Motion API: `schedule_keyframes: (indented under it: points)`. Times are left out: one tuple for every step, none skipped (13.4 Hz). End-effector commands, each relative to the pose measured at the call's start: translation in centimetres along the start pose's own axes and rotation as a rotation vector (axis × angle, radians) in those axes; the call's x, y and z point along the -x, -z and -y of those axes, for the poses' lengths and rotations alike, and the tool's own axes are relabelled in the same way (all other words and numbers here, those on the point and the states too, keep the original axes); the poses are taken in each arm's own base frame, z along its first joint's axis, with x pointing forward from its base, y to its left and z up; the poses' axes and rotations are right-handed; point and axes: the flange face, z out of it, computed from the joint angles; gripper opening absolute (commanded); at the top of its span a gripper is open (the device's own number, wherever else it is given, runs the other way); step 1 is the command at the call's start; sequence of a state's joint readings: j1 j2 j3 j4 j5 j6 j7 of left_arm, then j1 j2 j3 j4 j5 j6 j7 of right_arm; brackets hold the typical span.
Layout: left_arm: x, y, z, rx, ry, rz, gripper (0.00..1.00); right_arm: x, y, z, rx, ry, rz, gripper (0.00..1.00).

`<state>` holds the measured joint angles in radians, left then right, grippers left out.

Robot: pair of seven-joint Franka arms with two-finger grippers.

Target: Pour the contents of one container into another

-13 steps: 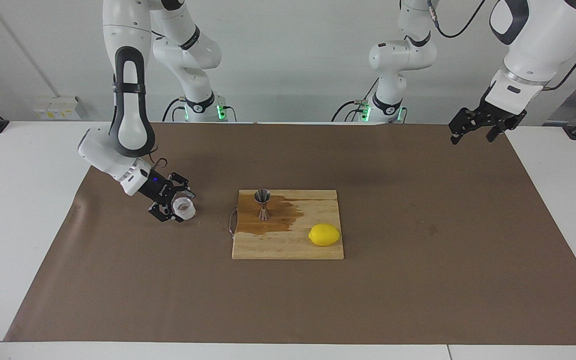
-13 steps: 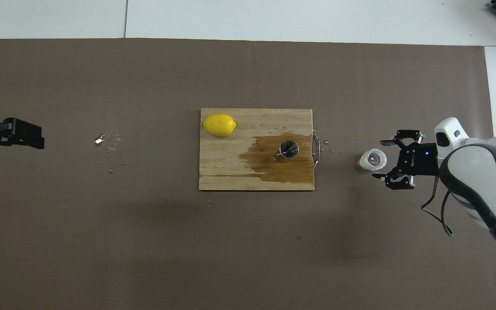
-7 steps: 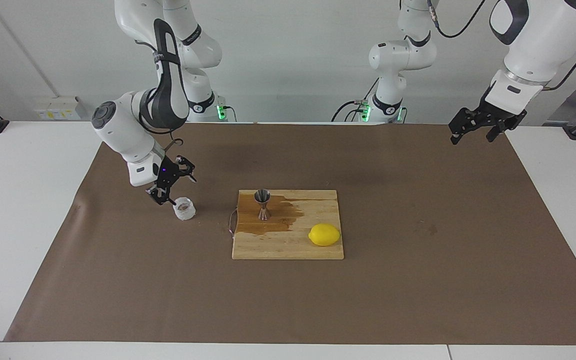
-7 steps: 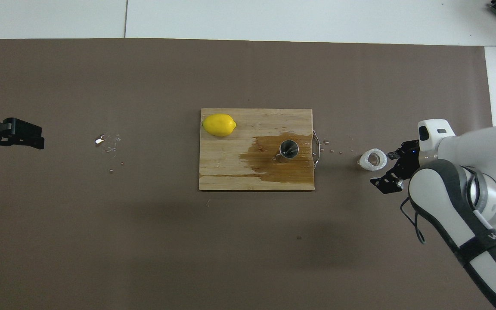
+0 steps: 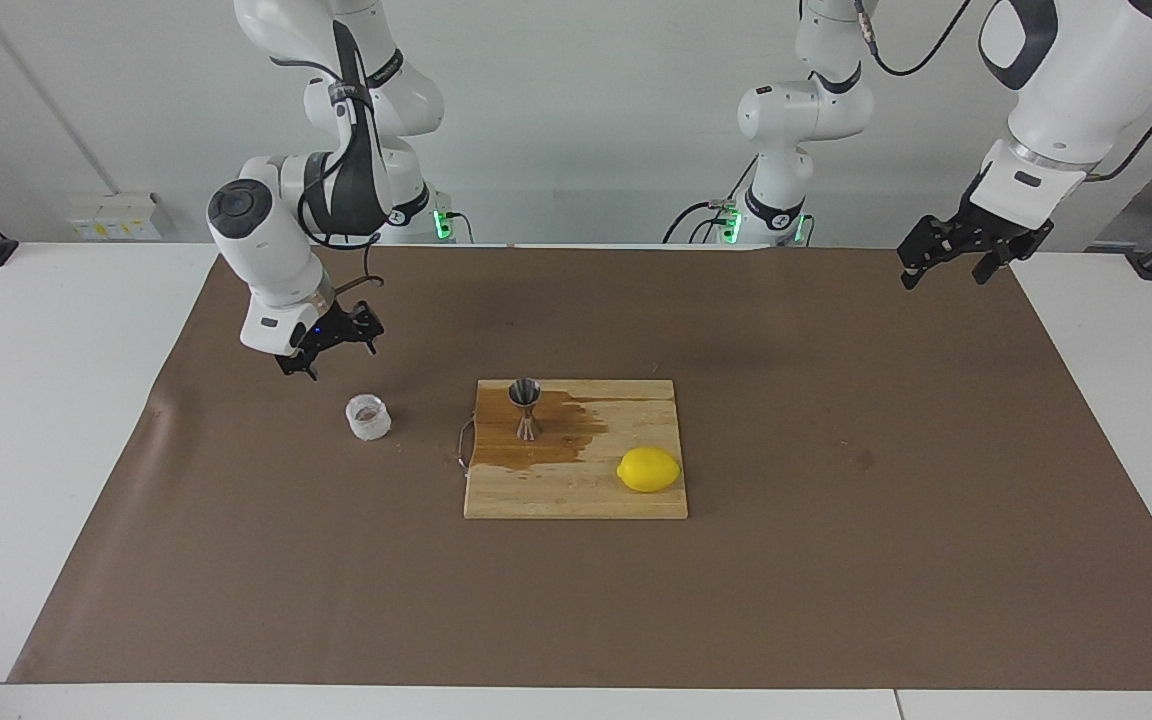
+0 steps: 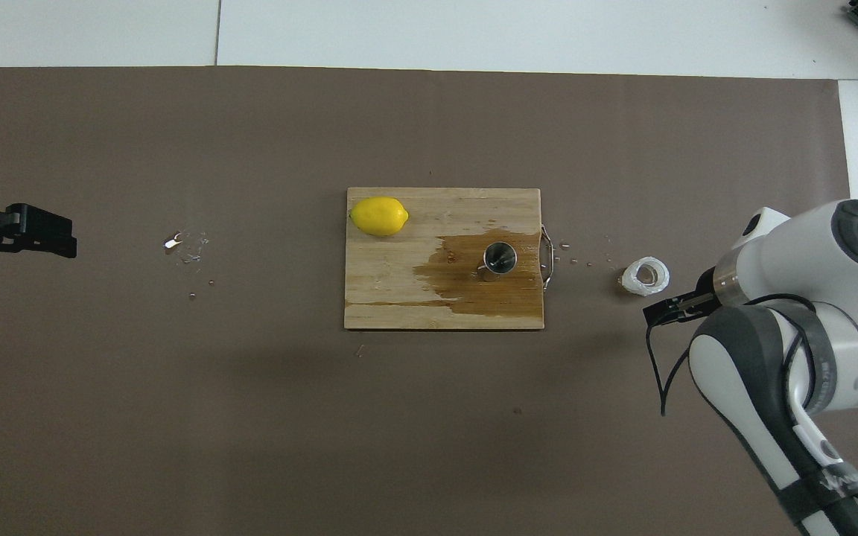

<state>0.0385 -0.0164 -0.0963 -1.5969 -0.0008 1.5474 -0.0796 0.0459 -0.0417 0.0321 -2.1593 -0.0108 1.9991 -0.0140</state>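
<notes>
The small translucent whitish plastic cup (image 5: 368,417) stands free on the table (image 5: 836,560), near the steel hourglass jigger (image 5: 525,408). The right end effector (image 5: 328,340), released, hovers above the cup; the left end effector (image 5: 956,255), also released, waits. The pour looks finished; no further grasp seems needed.

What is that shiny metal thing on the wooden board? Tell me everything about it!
It is a small steel jigger, a measuring cup shaped like an hourglass: two cones joined at a thin waist. It stands upright, open mouth up, on the board, in a dark wet patch, near the board's end with the metal handle. The lemon lies apart from it, farther from the robots. No gripper touches it. What is inside cannot be seen.
</notes>
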Motion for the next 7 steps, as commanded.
schedule_keyframes:
  points:
    - [0.8,0.1,0.2,-0.001,0.012,0.001,1.00,-0.4,2.3,-0.5,0.016,-0.230,-0.016,1.00]
    - [0.8,0.1,0.1,-0.001,0.011,0.001,1.00,-0.7,4.7,-1.2,0.006,-0.248,-0.024,1.00]
    - [0.8,0.1,0.2,-0.001,0.012,0.001,1.00,-1.1,8.6,-1.2,0.004,-0.259,-0.031,1.00]
    - [0.8,0.1,0.2,-0.001,0.012,0.001,1.00,-1.6,12.9,-1.6,-0.010,-0.278,-0.042,1.00]
    - [0.8,0.1,0.2,-0.001,0.012,0.001,1.00,-1.9,16.0,-2.2,-0.042,-0.285,-0.043,1.00]
    - [0.8,0.1,0.2,-0.001,0.012,0.001,1.00,-1.6,19.3,-3.7,-0.069,-0.266,-0.068,1.00]
    - [0.8,0.1,0.2,-0.001,0.012,0.001,1.00,-1.6,21.6,-4.4,-0.072,-0.242,-0.080,1.00]
